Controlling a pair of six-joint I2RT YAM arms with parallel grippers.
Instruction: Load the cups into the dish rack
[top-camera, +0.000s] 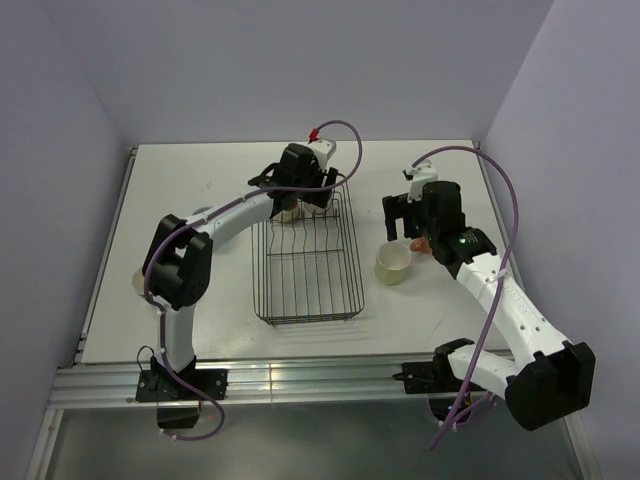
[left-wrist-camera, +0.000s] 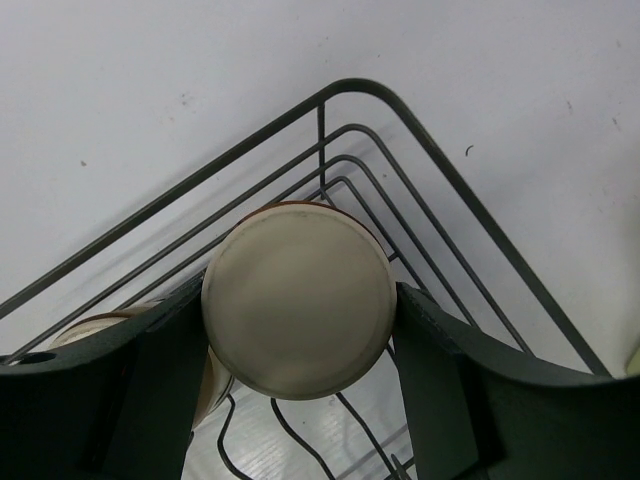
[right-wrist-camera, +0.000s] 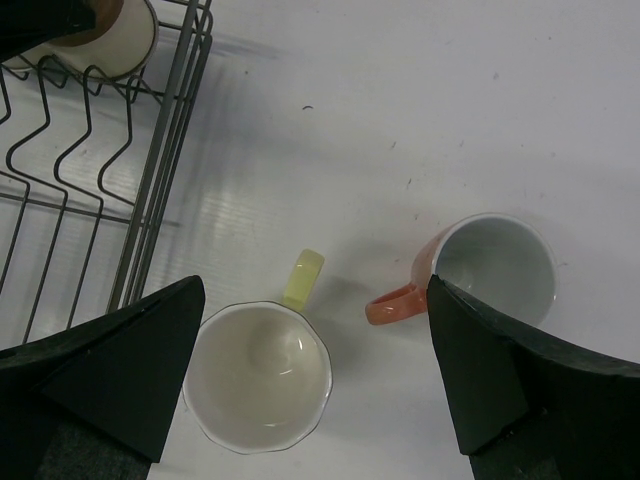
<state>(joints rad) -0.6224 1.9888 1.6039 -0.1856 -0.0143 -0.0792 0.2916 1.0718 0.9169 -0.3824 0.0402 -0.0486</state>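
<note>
Overhead: my left gripper (top-camera: 298, 203) is at the far end of the black wire dish rack (top-camera: 305, 290), and my right gripper (top-camera: 400, 225) is just right of it.

Left wrist: I clamp an upturned tan tumbler (left-wrist-camera: 298, 305) in the rack's corner.

Right wrist: jaws spread above a pale yellow mug (right-wrist-camera: 258, 375) and a salmon-pink mug (right-wrist-camera: 490, 270), both outside the rack and still to be loaded.

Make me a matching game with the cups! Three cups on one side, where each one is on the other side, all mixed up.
Cups:
1. yellow mug
2. pink mug
3. tan cup

Places:
A. held in the left pincer, over a corner of the dish rack
B. on the table, nearer the rack
C. on the table, farther from the rack

Pairs: 1-B, 2-C, 3-A
</note>
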